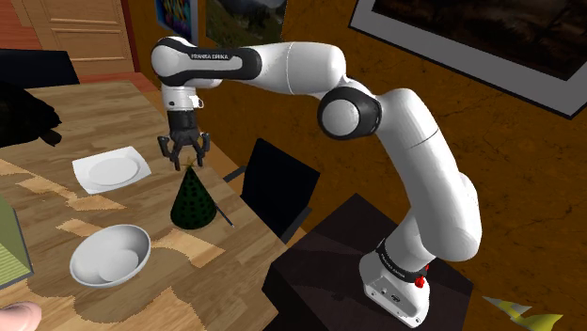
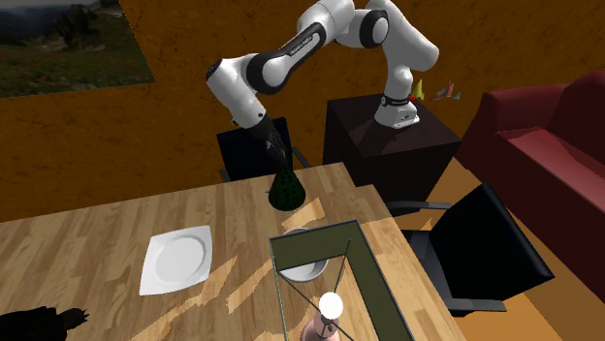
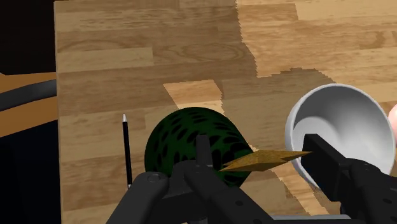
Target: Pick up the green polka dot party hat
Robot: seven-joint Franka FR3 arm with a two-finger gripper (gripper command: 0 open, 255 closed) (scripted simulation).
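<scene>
A: How does the tool (image 1: 187, 160) stand?

B: Pointing straight down with its two black fingers spread. It hangs just over the tip of the party hat (image 1: 193, 201), and the tip sits about level with the fingertips. I cannot tell whether either finger touches it.

A: And the hat itself?

B: It is a dark green cone with darker dots, standing upright on the wooden counter (image 1: 99, 118), close to the edge nearest the stand.

A: What lies around it?

B: A thin black stick (image 3: 126, 149) with a pale tip lies flat just beside the hat's base, on the edge side. A white bowl (image 1: 110, 255) stands near the hat, apart from it. A square white plate (image 1: 111, 171) lies a little farther off. A black chair (image 1: 277, 188) is drawn up to the counter's edge right behind the hat. Nothing stands between the fingers and the cone.

A: Anything hard to read?

B: Yes — in the wrist view a flat tan sliver (image 3: 267, 159) floats between the fingers, and I cannot say what it is. In the second exterior view a green frame (image 2: 376, 276) rises in front of the bowl and hides part of it. The same view cuts off a black shape (image 2: 44, 320) at the counter's far end — I cannot name it.
</scene>
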